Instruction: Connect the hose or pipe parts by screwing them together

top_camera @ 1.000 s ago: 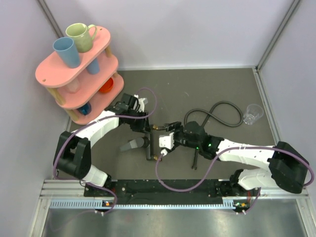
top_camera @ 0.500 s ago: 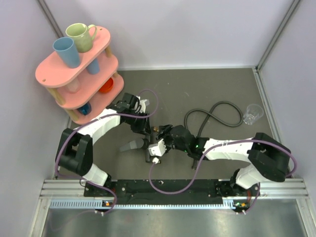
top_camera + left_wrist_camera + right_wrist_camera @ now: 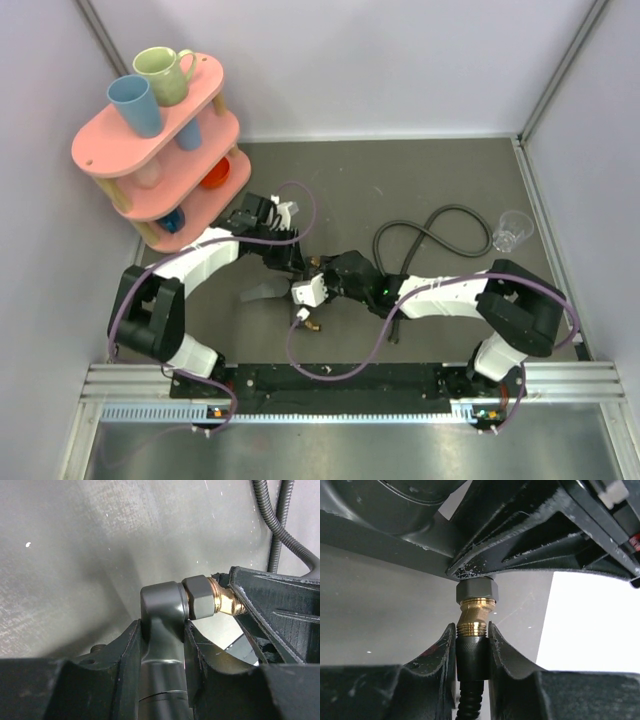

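where the two arms meet, just right of the base of the pink three-tier wooden rack (image 3: 100, 152) & a bit nearer the arm bases, both parts are held end to end. left gripper (image 3: 162, 630) is clamped narrow on the smooth stem of the short dark grey forked fitting (image 3: 161, 605). its fingers (image 3: 127, 650) press on both sides, w/ the round head & grey hex nut sticking out past the tips. right gripper (image 3: 471, 632) comes in from the side away from the rack. its jaws are pinched tight on the black end collar of the long thin dark grey flexible rubber hose (image 3: 470, 707), & the ribbed hose drops out below them in the r. wrist view. a bent brass threaded piece runs btw collar & nut, touching both; how far the thread is in, can't tell. in the top view one grey branch of the fitting pokes out toward the rack side, & a brass-tipped end points to the near edge. rest of the hose lies in loose loops on the dark grey mat (image 3: 400, 170), farther from the rack than the grippers. the loops reach close to a clear plastic cup (image 3: 512, 230) on the side of the mat opposite the rack. rack top tier holds a blue cup (image 3: 135, 105) & a green mug (image 3: 165, 72) side by side. orange & blue items sit on the lower tiers, partly hidden.
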You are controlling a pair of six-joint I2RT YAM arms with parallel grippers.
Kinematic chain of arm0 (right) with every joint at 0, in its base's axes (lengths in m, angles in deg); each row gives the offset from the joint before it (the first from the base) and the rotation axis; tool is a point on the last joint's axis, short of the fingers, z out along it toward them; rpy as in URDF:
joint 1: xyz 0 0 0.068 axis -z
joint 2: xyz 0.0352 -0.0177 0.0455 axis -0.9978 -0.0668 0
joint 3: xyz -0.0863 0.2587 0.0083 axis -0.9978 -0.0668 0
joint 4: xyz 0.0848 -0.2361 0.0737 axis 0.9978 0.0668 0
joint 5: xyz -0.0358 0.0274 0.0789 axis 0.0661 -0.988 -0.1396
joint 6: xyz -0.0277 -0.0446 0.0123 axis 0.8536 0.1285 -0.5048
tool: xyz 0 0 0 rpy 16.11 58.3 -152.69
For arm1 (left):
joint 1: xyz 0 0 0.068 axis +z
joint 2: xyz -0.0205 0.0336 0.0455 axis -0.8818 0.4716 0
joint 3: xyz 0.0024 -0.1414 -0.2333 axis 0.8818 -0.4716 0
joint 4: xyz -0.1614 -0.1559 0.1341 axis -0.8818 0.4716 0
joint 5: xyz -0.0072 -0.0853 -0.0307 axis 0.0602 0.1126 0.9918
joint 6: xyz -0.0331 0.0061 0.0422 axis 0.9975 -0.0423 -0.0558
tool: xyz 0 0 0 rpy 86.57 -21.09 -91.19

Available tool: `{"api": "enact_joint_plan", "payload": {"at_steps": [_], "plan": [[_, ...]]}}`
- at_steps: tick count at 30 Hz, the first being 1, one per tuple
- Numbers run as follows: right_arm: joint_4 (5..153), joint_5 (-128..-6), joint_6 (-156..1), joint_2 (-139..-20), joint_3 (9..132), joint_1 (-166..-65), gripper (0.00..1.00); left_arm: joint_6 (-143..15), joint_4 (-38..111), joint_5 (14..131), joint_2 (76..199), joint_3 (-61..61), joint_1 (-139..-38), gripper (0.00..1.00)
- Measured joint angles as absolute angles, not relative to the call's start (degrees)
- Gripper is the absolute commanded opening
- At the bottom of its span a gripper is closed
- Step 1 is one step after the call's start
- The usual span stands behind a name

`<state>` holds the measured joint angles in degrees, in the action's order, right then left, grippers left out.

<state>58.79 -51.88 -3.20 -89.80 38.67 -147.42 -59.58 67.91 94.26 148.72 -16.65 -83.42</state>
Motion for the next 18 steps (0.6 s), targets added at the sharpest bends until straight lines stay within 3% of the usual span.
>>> {"api": "enact_joint_plan", "payload": {"at_steps": [18], "plan": [[69.83,-72.01,-32.69,-90.21,43.85,-138.55,0.0,-53.47,52.19,88.6,141.75,-28.41,-86.61,0.0]]}}
